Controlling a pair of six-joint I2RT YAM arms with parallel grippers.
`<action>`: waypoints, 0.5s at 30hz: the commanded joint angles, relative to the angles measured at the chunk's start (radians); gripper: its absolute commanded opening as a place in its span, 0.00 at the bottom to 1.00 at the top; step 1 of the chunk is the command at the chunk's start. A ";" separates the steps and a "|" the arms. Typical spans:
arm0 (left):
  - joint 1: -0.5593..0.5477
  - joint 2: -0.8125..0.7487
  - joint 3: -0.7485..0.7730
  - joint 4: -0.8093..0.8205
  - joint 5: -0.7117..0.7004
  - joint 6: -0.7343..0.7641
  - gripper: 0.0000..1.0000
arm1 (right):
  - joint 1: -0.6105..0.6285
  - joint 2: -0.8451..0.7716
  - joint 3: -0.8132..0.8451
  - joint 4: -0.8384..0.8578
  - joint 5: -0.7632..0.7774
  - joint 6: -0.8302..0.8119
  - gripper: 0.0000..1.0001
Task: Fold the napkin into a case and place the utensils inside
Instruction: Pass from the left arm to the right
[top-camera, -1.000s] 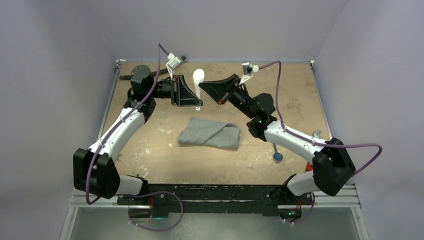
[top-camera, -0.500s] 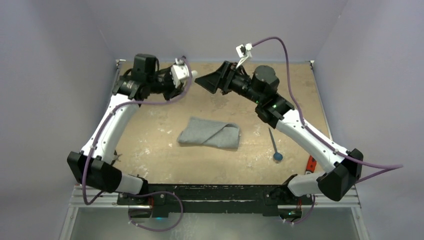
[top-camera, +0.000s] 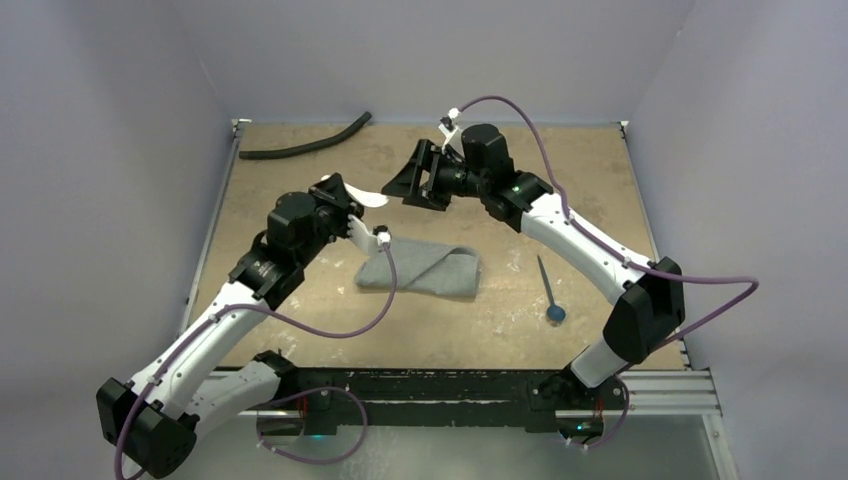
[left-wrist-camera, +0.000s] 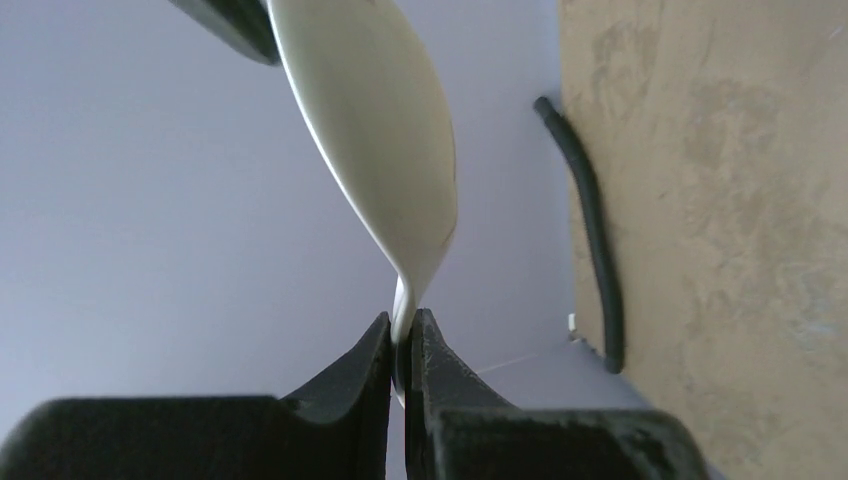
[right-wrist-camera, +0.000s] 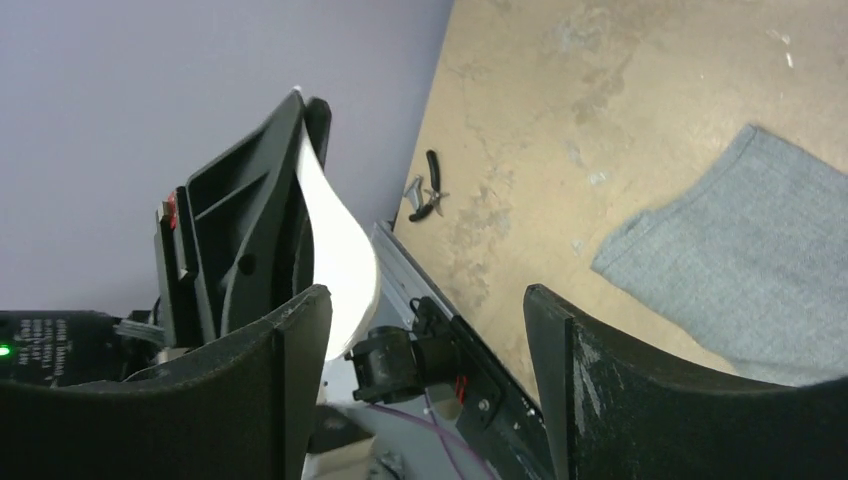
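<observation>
The white spoon (top-camera: 372, 200) (left-wrist-camera: 380, 130) is held in the air above the table's middle by its handle, with my left gripper (top-camera: 343, 197) (left-wrist-camera: 402, 340) shut on it. My right gripper (top-camera: 405, 186) (right-wrist-camera: 425, 300) hangs open at the tip of the spoon's bowl, not yet shut on it. In the right wrist view the spoon (right-wrist-camera: 340, 240) shows beside the left finger. The grey napkin (top-camera: 420, 268) (right-wrist-camera: 750, 270) lies folded into a flat oblong under both grippers. The thin dark utensil with a blue end (top-camera: 548, 293) lies to its right.
A black curved hose (top-camera: 305, 145) (left-wrist-camera: 590, 230) lies along the table's back left edge. A small dark tool (right-wrist-camera: 428, 195) rests near the left edge. Grey walls close in the table on three sides.
The right gripper opened and let go of the spoon. The left arm swung to the left, carrying the spoon. The right arm came down.
</observation>
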 joint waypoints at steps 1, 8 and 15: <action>-0.015 -0.043 -0.130 0.316 -0.098 0.276 0.00 | 0.002 -0.052 -0.024 0.016 -0.061 0.028 0.72; -0.047 -0.024 -0.182 0.462 -0.164 0.342 0.00 | 0.047 -0.028 -0.084 0.133 -0.109 0.096 0.62; -0.076 -0.052 -0.210 0.521 -0.178 0.405 0.00 | 0.071 -0.009 -0.159 0.321 -0.132 0.188 0.60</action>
